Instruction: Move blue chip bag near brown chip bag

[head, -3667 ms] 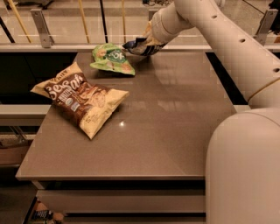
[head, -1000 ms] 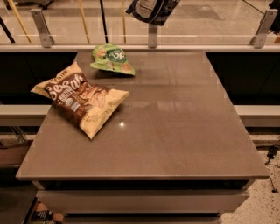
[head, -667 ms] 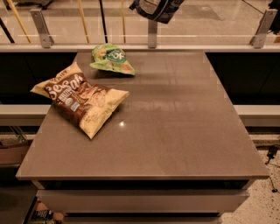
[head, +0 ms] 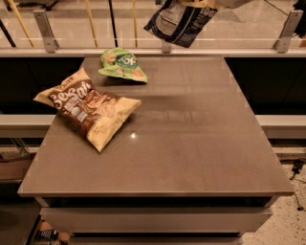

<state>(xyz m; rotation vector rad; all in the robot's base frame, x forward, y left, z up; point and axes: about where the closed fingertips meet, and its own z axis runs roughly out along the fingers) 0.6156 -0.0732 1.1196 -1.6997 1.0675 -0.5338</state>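
The blue chip bag (head: 179, 21) hangs in the air above the table's far edge, dark navy and crinkled, with white print. My gripper (head: 204, 3) shows only as a sliver at the top edge of the frame, holding the bag's upper end. The brown chip bag (head: 88, 112) lies flat on the left of the table (head: 191, 143), large, with white lettering and pale yellow edges. The blue bag is well behind and to the right of the brown one, and not touching the table.
A green snack bag (head: 122, 64) lies at the table's far left, just behind the brown bag. A glass railing with metal posts (head: 45, 31) runs behind the table. The table's edges drop off at left, right and front.
The blue bag has been lifted off the table from beside the green bag. In the last second it has shifted a little right and lower in view. The other two bags have not moved.
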